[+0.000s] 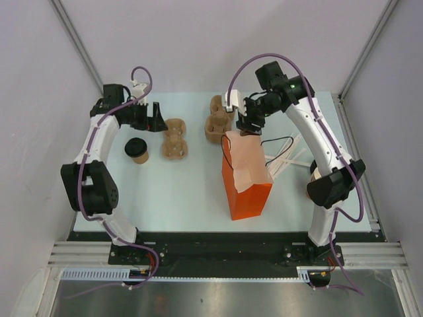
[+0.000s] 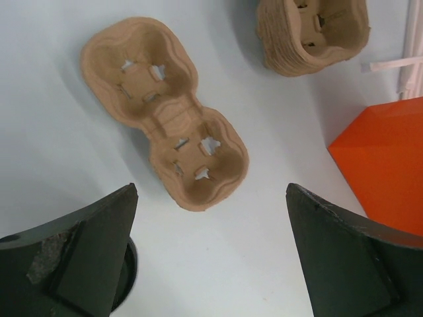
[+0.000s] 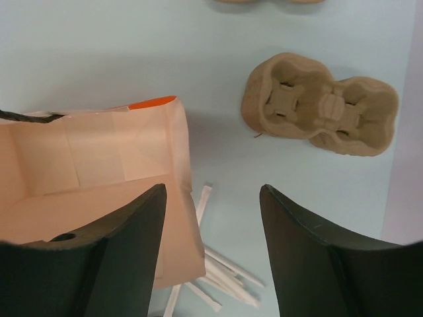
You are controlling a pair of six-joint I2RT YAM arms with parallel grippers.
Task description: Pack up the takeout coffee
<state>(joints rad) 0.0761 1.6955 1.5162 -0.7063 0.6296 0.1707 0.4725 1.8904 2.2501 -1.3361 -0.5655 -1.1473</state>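
The takeout coffee [image 1: 136, 150], a tan cup with a black lid, stands on the left of the table. In the left wrist view only a sliver of its lid [image 2: 127, 274] shows behind one finger. My left gripper [image 1: 156, 119] [image 2: 211, 251] hovers wide open and holds nothing, just beyond the cup and beside a single pulp carrier [image 1: 175, 139] [image 2: 165, 132]. The orange bag [image 1: 246, 178] [image 3: 99, 172] stands open in the middle. My right gripper [image 1: 248, 123] [image 3: 213, 191] is open over the bag's far rim. One finger is over the inside and one outside, with the paper wall between them.
A stack of pulp carriers [image 1: 217, 120] [image 2: 310, 33] [image 3: 320, 105] sits behind the bag. White wrapped straws [image 1: 287, 158] [image 3: 225, 271] lie to the bag's right, near its black cord handle [image 1: 277, 140]. The orange bag [image 2: 383, 165] edges into the left wrist view.
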